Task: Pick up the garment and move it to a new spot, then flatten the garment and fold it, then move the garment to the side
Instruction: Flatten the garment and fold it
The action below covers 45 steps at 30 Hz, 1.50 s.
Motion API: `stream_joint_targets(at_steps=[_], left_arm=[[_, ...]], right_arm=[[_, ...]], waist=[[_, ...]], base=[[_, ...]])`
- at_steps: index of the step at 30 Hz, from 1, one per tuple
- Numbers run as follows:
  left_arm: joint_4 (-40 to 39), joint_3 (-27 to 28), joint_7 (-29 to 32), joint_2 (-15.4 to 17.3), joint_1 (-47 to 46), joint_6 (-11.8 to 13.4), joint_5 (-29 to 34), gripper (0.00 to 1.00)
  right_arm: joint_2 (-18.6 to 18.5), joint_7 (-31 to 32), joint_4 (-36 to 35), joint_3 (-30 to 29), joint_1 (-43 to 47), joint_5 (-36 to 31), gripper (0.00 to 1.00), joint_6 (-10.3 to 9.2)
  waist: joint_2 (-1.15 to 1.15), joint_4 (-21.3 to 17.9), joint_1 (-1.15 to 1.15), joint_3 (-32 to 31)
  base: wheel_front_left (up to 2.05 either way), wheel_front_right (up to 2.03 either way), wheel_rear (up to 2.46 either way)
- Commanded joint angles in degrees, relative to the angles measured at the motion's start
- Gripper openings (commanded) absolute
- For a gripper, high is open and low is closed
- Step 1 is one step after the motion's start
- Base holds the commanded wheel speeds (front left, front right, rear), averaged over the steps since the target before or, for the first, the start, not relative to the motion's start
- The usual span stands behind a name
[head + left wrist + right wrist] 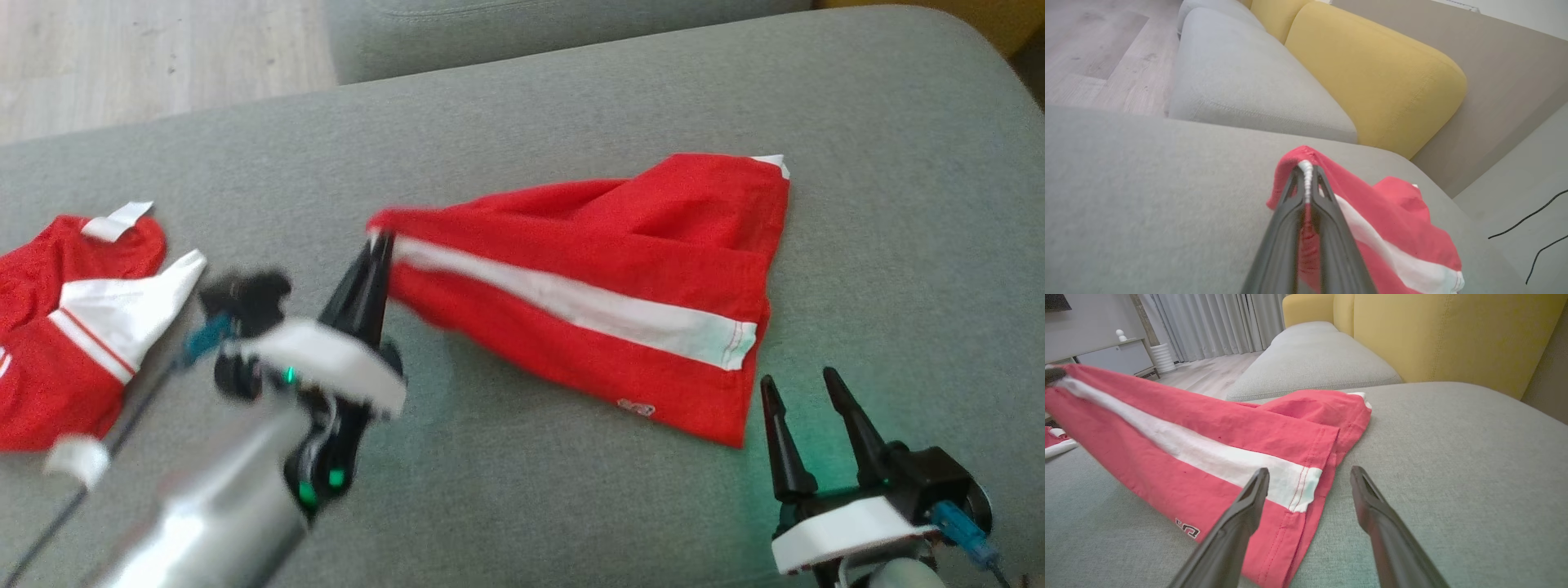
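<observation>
The garment is a pair of red shorts with a white side stripe, lying across the grey sofa cushion. My left gripper is shut on its left corner, at the stripe's end, and holds that corner lifted off the cushion. In the left wrist view the white edge of the garment is pinched between the dark fingertips. My right gripper stands open just off the garment's lower right hem. The right wrist view shows the garment with the hem under the left fingertip.
A second red and white garment lies at the cushion's left end. Yellow back cushions rise behind the seat, and another grey seat cushion adjoins it. Wooden floor lies beyond. Black cables trail on the floor.
</observation>
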Motion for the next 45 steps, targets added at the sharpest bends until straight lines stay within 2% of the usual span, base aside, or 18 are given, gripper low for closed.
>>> stream_joint_targets(at_steps=[1,8,19,28,30,31,32,38,45], left_arm=[[-1.79,3.03,-0.59,1.72,-0.37,0.35,0.77,0.0],[-4.81,7.86,-0.6,1.48,5.88,0.74,5.35,0.0],[-5.08,8.36,-0.59,-0.23,7.54,0.31,7.8,0.0],[-4.4,7.99,-0.55,-0.77,7.06,-0.28,7.99,0.0],[-4.31,7.98,-0.55,-0.74,6.95,-0.33,8.05,0.0],[-4.29,8.0,-0.55,-0.73,6.9,-0.34,8.06,0.0],[-4.25,8.02,-0.55,-0.68,6.87,-0.32,8.11,0.0],[-4.29,8.27,-0.57,-0.12,6.22,-0.48,9.13,0.0],[-3.5,9.51,0.64,0.68,-5.51,-1.56,12.95,0.0]], right_arm=[[-0.23,-0.37,-1.14,0.93,-1.81,0.63,1.0,-0.04],[-0.23,-0.37,6.21,3.57,-5.27,6.27,1.0,-0.04],[-1.47,-0.37,20.46,6.89,-14.51,12.32,1.0,-0.04],[-2.14,-0.37,23.79,9.44,-17.55,12.91,0.99,-0.04],[-2.14,-0.37,24.05,10.02,-17.86,13.26,0.49,-0.04],[-2.24,-0.37,23.96,10.32,-18.04,13.32,0.35,-0.04],[-2.38,-0.37,23.84,10.74,-18.17,13.3,0.0,-0.04],[-3.45,-0.37,20.72,10.41,-19.0,13.04,0.0,-0.04],[-7.49,-0.37,7.34,3.89,-29.05,10.92,0.0,-0.04]], waist=[[0.0,0.38,0.0,-0.03],[0.0,2.17,0.0,-0.29],[0.0,4.76,0.0,-0.14],[0.0,6.11,0.0,0.37],[0.0,6.17,0.0,0.51],[0.0,6.17,0.0,0.58],[0.0,6.16,0.0,0.63],[0.0,5.83,0.0,1.04],[0.0,4.42,0.0,5.52]], base=[[0.0,0.0,0.0],[0.0,0.0,0.0],[0.0,0.0,0.0],[0.0,0.0,0.0],[0.0,0.0,0.0],[0.0,0.0,0.0],[0.0,0.0,0.0],[0.0,0.0,0.0],[0.0,0.0,0.0]])
